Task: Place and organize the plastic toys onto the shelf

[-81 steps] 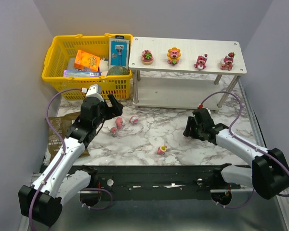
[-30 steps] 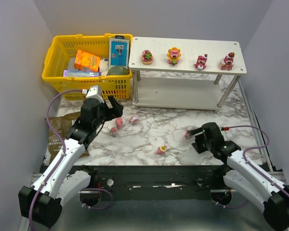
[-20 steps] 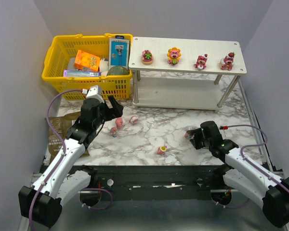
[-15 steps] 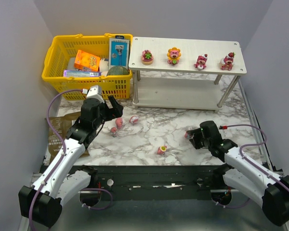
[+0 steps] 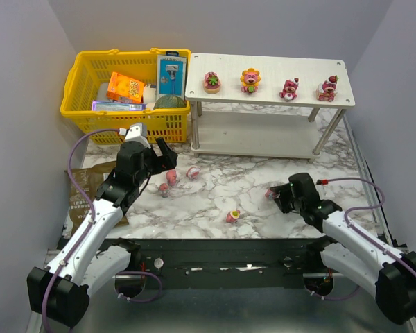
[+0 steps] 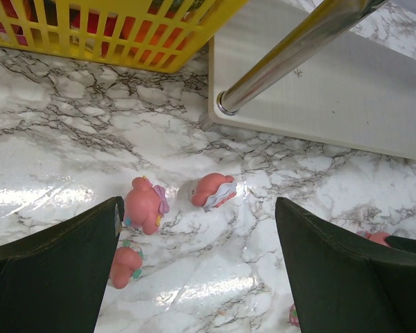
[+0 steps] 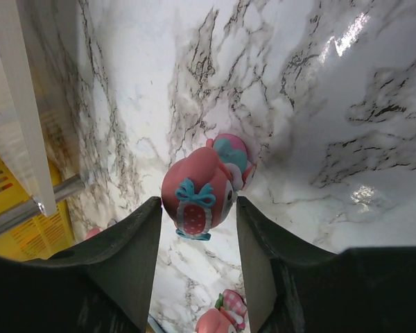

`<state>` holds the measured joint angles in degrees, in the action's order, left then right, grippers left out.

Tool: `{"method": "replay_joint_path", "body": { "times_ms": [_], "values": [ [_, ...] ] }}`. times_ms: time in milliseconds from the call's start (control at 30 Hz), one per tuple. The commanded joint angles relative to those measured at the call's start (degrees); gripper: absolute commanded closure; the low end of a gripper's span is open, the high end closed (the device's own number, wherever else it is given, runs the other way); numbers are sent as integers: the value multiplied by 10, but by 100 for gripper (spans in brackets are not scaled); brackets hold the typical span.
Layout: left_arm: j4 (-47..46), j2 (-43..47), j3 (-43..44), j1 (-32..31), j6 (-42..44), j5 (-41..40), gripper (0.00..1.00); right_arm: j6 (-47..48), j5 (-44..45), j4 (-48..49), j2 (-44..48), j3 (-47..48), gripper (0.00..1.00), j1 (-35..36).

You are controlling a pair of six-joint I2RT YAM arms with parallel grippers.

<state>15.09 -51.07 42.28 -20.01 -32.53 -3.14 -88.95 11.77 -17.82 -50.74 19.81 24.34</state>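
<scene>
Four plastic toys (image 5: 250, 79) stand in a row on the top of the white shelf (image 5: 270, 99). Several more lie on the marble table: three (image 5: 172, 177) just in front of my left gripper (image 5: 165, 159), and one (image 5: 232, 216) near the front edge. In the left wrist view my left gripper (image 6: 197, 229) is open and empty above the table, with two pink toys (image 6: 144, 205) beside its left finger and one (image 6: 213, 189) ahead. My right gripper (image 7: 197, 208) is closing on a pink toy with a blue bow (image 7: 194, 191), which rests on the table (image 5: 269, 194).
A yellow mesh basket (image 5: 80, 111) of packaged goods stands left of the shelf. A brown packet (image 5: 80, 191) lies under my left arm. A silver shelf leg (image 6: 298, 45) and the lower tier (image 6: 333, 97) are just ahead of my left gripper.
My right arm has turned at the wrist over the pink toy with the bow and begun to close around it. The left arm has not moved.
</scene>
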Motion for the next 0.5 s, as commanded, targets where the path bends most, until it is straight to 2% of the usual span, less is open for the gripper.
{"method": "replay_joint_path", "body": {
  "times_ms": [0, 267, 467],
  "values": [
    [-7, -1, 3, -1, 9, -4, 1, 17, 28, 20, -4, -8, 46, -7],
    [-5, -1, 3, -1, 11, -6, 1, 31, 15, 39, -32, -6, 42, -15],
    [-3, 3, 3, -1, 12, -8, 1, 35, 10, 41, -28, -6, 52, -18]
  ]
}}
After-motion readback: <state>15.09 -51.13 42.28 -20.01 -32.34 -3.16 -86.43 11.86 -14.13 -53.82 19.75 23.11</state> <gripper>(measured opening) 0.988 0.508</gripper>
